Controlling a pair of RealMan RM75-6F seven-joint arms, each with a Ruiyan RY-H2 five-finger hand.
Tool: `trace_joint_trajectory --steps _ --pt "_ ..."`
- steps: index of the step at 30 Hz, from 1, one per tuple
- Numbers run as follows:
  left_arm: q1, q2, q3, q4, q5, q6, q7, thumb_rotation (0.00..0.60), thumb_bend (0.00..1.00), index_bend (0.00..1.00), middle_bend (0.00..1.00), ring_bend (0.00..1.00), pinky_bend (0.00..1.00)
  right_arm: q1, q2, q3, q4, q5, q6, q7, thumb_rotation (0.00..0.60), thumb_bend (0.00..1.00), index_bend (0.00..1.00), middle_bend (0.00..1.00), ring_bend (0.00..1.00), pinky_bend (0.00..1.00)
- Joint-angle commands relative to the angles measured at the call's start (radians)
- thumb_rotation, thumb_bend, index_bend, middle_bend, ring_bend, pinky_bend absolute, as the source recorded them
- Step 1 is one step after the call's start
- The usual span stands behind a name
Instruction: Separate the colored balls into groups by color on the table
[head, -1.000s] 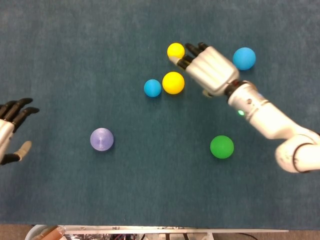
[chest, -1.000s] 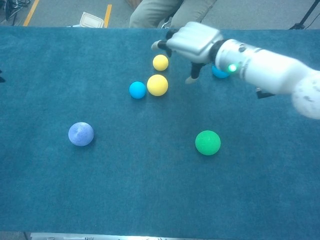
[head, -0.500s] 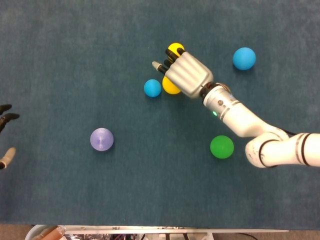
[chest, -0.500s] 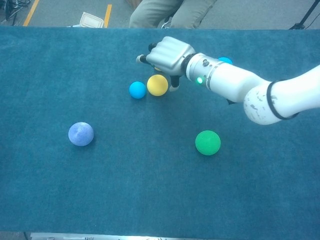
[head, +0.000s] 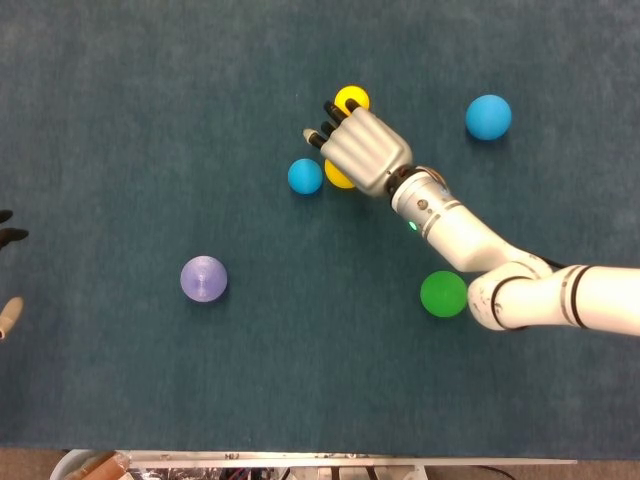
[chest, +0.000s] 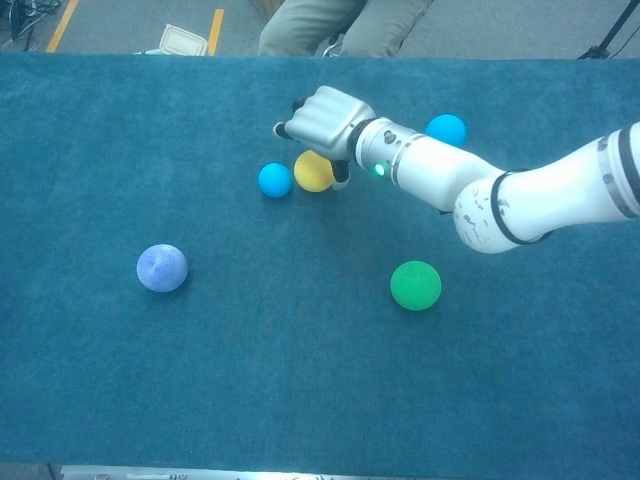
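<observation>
The tabletop (head: 120, 120) wears a matt, felt-like teal cloth. The balls look smooth and matt, the purple ball (head: 203, 278) faintly ridged. The right hand (head: 362, 150) has a silvery, satin shell; its fingers (head: 330, 112) are black-tipped.

Right hand (head: 362, 148) covers a yellow ball (head: 338, 176), seemingly touching it, beside blue ball (head: 305, 176)

Silver hand (head: 364, 152), white arm (head: 560, 299), black fingers (head: 331, 112)
</observation>
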Motion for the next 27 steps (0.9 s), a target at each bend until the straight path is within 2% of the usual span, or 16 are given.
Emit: trace_joint_trajectory --steps 1,9,22,27 --pt "0.002 0.003 -0.002 -0.001 0.005 -0.003 -0.008 0.600 0.32 0.19 0.12 0.15 0.20 0.004 -0.014 -0.003 0.018 0.006 -0.004 0.005 0.600 0.07 0.24 0.35 0.13 0.25" --pt "0.010 0.006 -0.008 0.002 0.016 -0.003 -0.022 0.600 0.32 0.19 0.12 0.15 0.20 0.009 -0.041 0.000 0.054 0.004 -0.004 0.024 0.600 0.10 0.38 0.42 0.17 0.25" --pt "0.018 0.006 -0.017 0.002 0.027 -0.008 -0.026 0.600 0.32 0.19 0.12 0.14 0.20 0.004 -0.047 0.001 0.068 -0.006 0.004 0.045 0.600 0.12 0.47 0.51 0.22 0.25" --pt "0.023 0.008 -0.018 -0.001 0.033 -0.007 -0.025 0.600 0.32 0.19 0.12 0.14 0.19 0.005 -0.046 0.032 0.070 -0.001 0.010 0.077 0.600 0.13 0.47 0.51 0.22 0.25"
